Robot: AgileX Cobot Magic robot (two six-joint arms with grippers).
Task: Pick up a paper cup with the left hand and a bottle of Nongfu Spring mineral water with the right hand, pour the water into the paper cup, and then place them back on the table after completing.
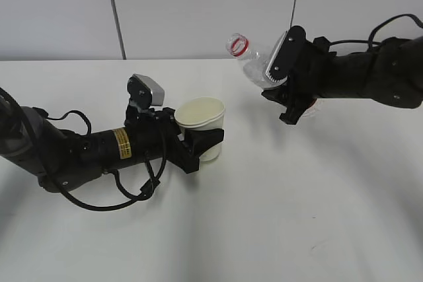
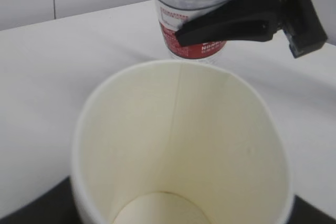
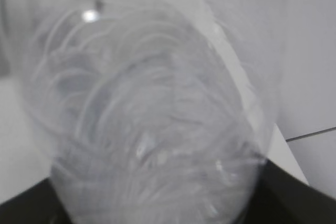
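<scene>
My left gripper (image 1: 205,140), on the arm with the yellow label, is shut on a white paper cup (image 1: 202,122) and holds it upright over the white table (image 1: 277,216). The cup fills the left wrist view (image 2: 181,150); its inside looks dry and empty. My right gripper (image 1: 285,100) is shut on a clear water bottle (image 1: 254,64) and holds it tilted, with its open red-ringed neck (image 1: 236,45) pointing up and left, to the right of the cup. The bottle's red label (image 2: 191,43) shows beyond the cup. The ribbed bottle (image 3: 147,129) fills the right wrist view. No stream of water shows.
Black cables (image 1: 125,193) loop on the table below the left arm. A grey panelled wall (image 1: 198,4) stands behind the table.
</scene>
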